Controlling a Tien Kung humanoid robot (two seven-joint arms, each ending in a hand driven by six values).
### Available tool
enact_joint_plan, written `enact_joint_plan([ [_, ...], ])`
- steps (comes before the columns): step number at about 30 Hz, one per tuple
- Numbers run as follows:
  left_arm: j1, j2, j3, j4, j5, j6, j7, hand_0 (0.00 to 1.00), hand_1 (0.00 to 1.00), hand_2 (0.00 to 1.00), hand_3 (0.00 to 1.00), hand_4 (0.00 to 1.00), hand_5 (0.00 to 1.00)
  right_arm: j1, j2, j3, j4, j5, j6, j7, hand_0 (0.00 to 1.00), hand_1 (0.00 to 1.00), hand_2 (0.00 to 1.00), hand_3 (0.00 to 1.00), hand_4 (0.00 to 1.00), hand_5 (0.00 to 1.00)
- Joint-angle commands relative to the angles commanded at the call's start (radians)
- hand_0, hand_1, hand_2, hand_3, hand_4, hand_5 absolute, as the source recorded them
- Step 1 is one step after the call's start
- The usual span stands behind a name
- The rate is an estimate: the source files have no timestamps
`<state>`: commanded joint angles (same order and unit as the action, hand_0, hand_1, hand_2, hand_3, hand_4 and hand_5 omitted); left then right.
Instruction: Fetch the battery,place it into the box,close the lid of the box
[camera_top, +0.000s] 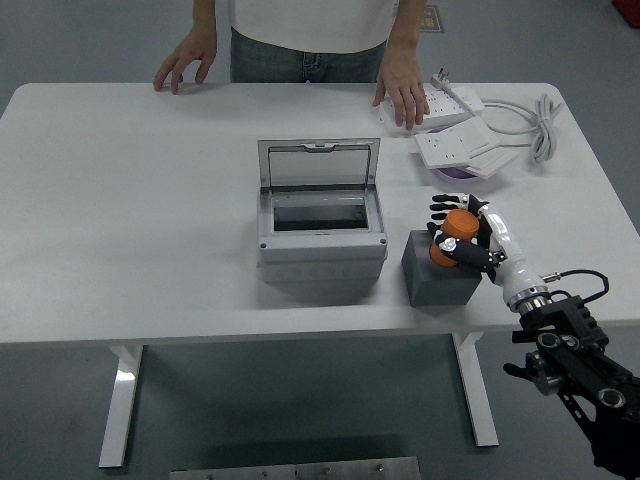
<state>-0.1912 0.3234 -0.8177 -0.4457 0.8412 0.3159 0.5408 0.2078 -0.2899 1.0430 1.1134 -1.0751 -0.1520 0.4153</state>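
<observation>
The orange cylindrical battery (455, 236) is grasped by the fingers (447, 212) of the right hand (470, 240), above a dark grey block (437, 275) near the surface's (130, 220) front edge. Beside it, toward the middle, the grey rectangular box (322, 232) is seen with its lid (319, 163) raised.

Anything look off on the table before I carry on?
Nothing stands out. The box sits square with its lid upright and open, and the right hand grips the orange battery over the grey block.
</observation>
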Motion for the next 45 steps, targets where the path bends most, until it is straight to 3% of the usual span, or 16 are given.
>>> enact_joint_plan([
  [3,0.001,-0.001,-0.002,0.000,0.004,-0.001,0.001,0.628,0.682,0.560,0.588,0.539,0.002,0.001,0.001,0.000,0.001,0.002,-0.002,0.001,0.470,0.574,0.597,0.569,0.616,0.002],
  [38,0.004,-0.001,-0.009,0.000,0.025,0.002,0.003,0.640,0.684,0.561,0.585,0.537,0.002,0.008,0.004,-0.012,0.003,0.011,-0.017,0.011,0.488,0.567,0.585,0.566,0.560,0.002],
  [39,0.005,-0.001,-0.009,0.000,0.025,0.002,0.003,0.640,0.684,0.562,0.586,0.537,0.002,0.007,0.004,-0.012,0.004,0.011,-0.017,0.011,0.404,0.493,0.528,0.559,0.554,0.002],
  [44,0.006,0.000,-0.009,0.000,0.024,0.003,0.002,0.640,0.684,0.562,0.586,0.537,0.002,0.007,0.004,-0.015,0.004,0.010,-0.022,0.013,0.404,0.493,0.528,0.559,0.554,0.002],
  [45,0.006,0.000,-0.009,0.000,0.025,0.003,0.002,0.641,0.685,0.563,0.587,0.539,0.002,0.007,0.004,-0.015,0.004,0.010,-0.023,0.013,0.326,0.456,0.528,0.560,0.547,0.002],
])
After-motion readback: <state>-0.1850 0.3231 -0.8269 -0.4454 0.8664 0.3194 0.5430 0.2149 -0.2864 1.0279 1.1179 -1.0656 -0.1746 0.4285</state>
